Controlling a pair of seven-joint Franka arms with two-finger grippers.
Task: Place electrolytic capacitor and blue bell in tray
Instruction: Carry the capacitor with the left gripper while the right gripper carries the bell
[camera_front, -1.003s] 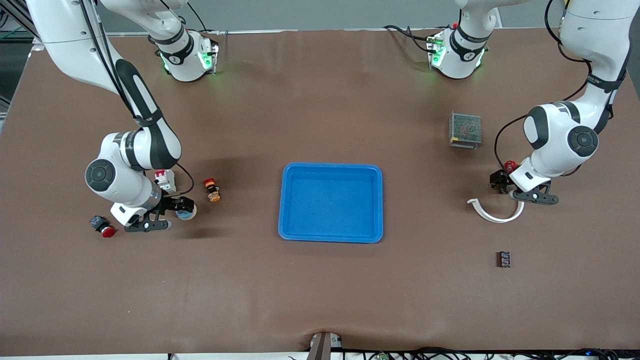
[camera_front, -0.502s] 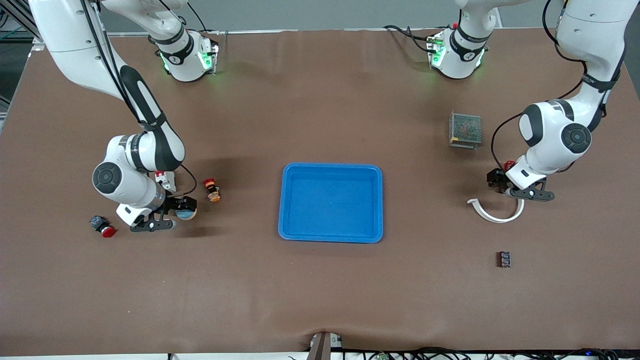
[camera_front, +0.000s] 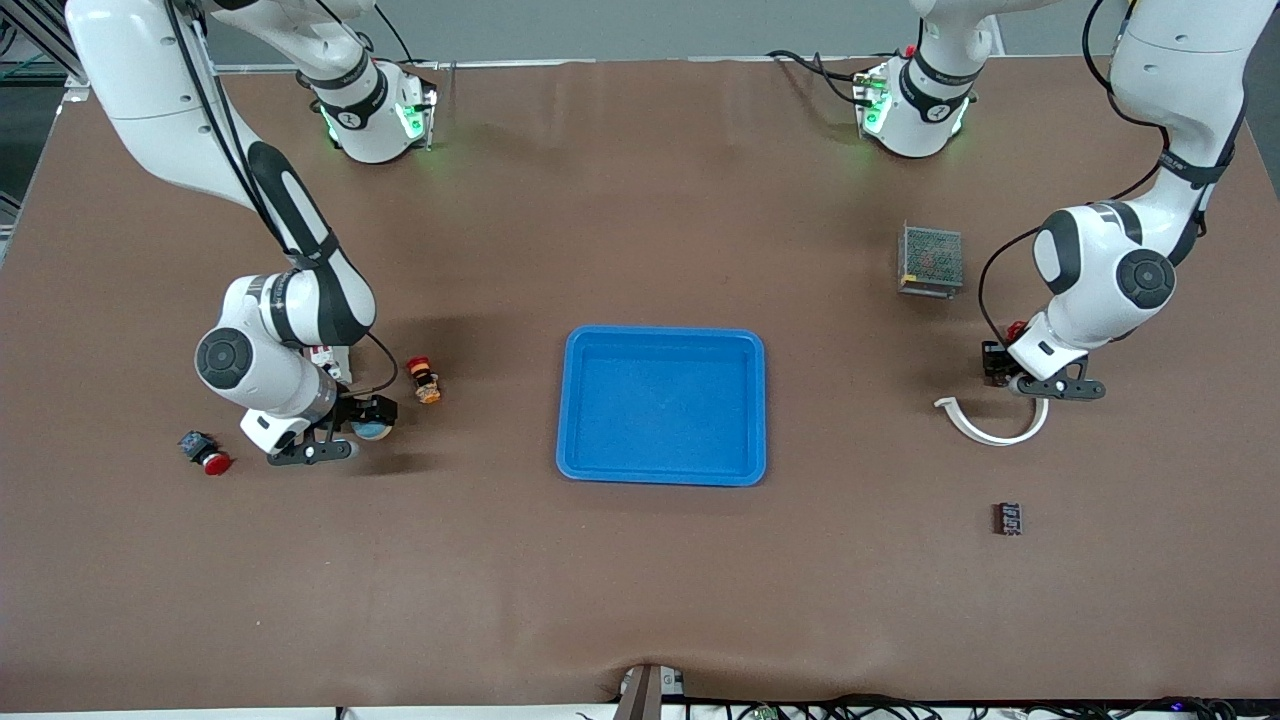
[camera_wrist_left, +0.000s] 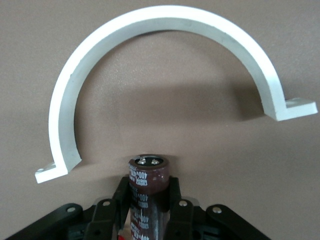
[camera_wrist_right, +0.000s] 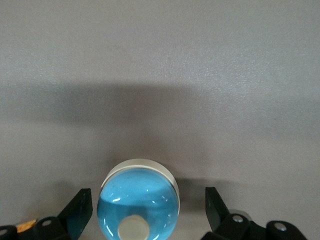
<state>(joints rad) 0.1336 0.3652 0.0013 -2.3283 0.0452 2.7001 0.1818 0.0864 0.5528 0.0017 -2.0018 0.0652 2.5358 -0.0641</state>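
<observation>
**Left Gripper Gripping Capacitor; Right Gripper Straddling Bell**

The left gripper (camera_wrist_left: 150, 212) is clamping its jaws on the brown capacitor (camera_wrist_left: 147, 187), low at the table beside the white curved bracket (camera_wrist_left: 165, 60), toward the left arm's end. The right gripper (camera_wrist_right: 149, 207) is holding its jaws wide apart around the blue bell (camera_wrist_right: 139, 202), not touching it. The bell is sitting on the table toward the right arm's end. The blue tray (camera_front: 661, 405) is lying between both arms.
</observation>
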